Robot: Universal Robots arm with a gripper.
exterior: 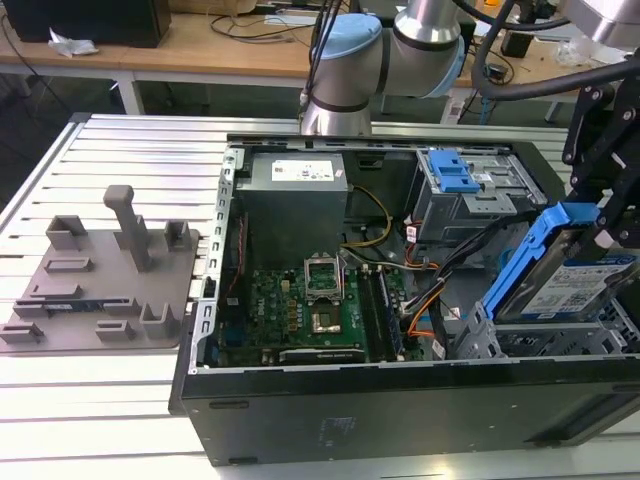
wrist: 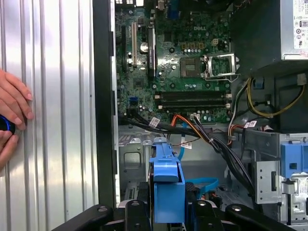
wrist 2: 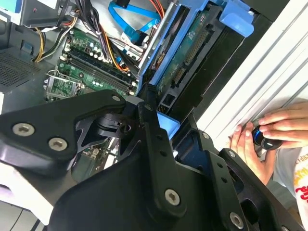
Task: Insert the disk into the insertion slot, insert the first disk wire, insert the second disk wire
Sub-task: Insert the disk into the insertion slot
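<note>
1. One arm works over the open computer case [exterior: 400,425], and I give all places from this case.
2. The gripper [exterior: 605,225] is closed on the disk [exterior: 570,275]. In the first wrist view its blue carrier stands edge-on between the two fingers [wrist: 132,214].
3. The disk is tilted, with one end raised, over the corner of the case at the exterior view's right.
4. The insertion slot [exterior: 505,340] lies inside the case just below the disk. The disk is not yet in it, and I cannot tell if the lower end touches it.
5. The motherboard [exterior: 300,310] lies on the case floor, the power supply box [exterior: 295,195] stands at the far wall, and the taller cage with a blue latch [exterior: 460,185] stands beside that box.
6. Loose cables [exterior: 425,300] run inside the case between the motherboard and the slot.
7. Outside the case, at the exterior view's left, a grey fixture plate [exterior: 100,270] lies on the slatted table [exterior: 120,150].
8. Also outside the case, a person's hands [wrist 2: 269,134] rest on the table and hold a small black and blue object.
</note>
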